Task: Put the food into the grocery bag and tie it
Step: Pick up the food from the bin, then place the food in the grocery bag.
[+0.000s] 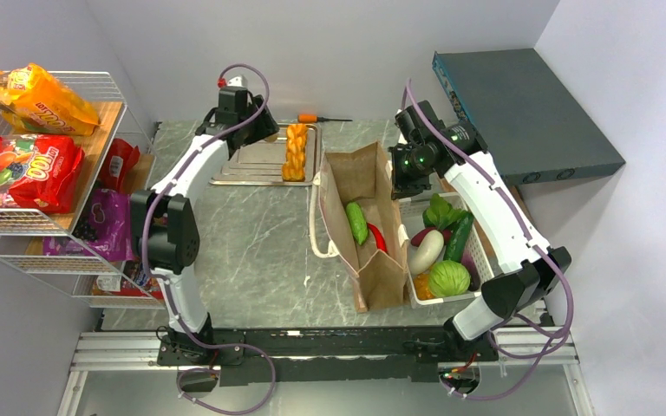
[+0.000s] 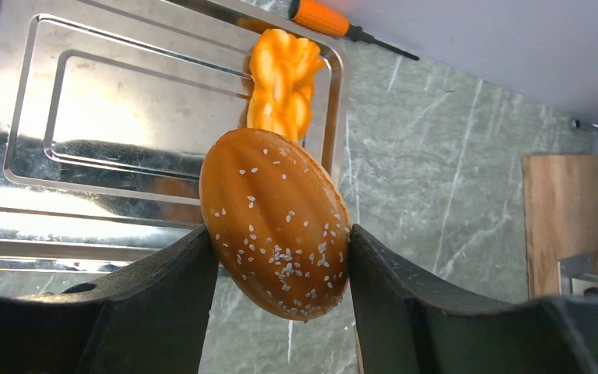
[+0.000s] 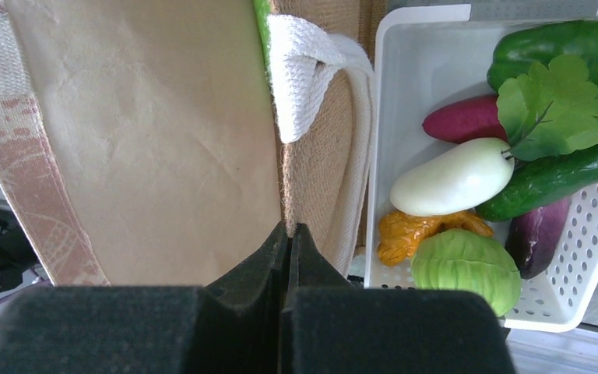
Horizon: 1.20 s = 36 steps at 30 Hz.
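The brown paper grocery bag (image 1: 371, 227) stands open in the middle of the table, with a light green vegetable (image 1: 356, 222) and a red chili (image 1: 377, 237) inside. My right gripper (image 1: 406, 172) is shut on the bag's right rim; in the right wrist view (image 3: 290, 232) the edge of the bag (image 3: 148, 140) sits between the closed fingers, next to a white handle (image 3: 300, 70). My left gripper (image 2: 278, 231) is shut on a brown sesame bun (image 2: 276, 222) above the metal tray (image 2: 86, 117). The orange braided piece (image 2: 283, 86) lies on the tray's right side (image 1: 296, 152).
A white basket (image 1: 477, 290) of vegetables stands right of the bag, also seen in the right wrist view (image 3: 405, 78). A wire shelf at the left holds an orange packet (image 1: 39, 95) and a red packet (image 1: 22, 169). An orange-handled screwdriver (image 1: 316, 118) lies behind the tray.
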{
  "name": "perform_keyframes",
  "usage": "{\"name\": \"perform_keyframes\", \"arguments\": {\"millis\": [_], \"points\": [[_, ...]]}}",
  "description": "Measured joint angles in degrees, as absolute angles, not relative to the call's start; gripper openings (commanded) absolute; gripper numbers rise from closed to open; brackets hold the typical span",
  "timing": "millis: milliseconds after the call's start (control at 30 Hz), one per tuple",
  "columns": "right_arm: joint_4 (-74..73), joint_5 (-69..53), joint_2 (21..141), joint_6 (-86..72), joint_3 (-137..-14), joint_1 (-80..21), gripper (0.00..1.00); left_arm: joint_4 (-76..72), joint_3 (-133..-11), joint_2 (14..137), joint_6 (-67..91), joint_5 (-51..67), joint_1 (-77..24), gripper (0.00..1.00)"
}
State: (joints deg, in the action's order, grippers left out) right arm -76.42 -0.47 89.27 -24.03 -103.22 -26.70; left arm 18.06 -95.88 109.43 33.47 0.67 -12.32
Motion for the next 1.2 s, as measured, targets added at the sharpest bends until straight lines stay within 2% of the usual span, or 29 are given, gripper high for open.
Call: {"name": "perform_keyframes", "arguments": {"millis": [333, 633, 1200], "points": [[-76.9, -1.6, 90.1, -23.5, -108.2, -26.7, 0.0, 20.0, -94.9, 101.4, 31.9, 5.5, -12.3, 0.63], [-76.8, -3.0, 90.7, -24.3, -110.4, -26.7, 0.0, 20.3, -94.4, 93.3, 29.6, 14.5, -12.3, 0.63], [-75.6, -4.0, 90.7, -27.5, -109.8, -26.7, 0.0, 11.7, -86.7, 81.3, 30.0, 31.2, -13.3, 0.64]]}}
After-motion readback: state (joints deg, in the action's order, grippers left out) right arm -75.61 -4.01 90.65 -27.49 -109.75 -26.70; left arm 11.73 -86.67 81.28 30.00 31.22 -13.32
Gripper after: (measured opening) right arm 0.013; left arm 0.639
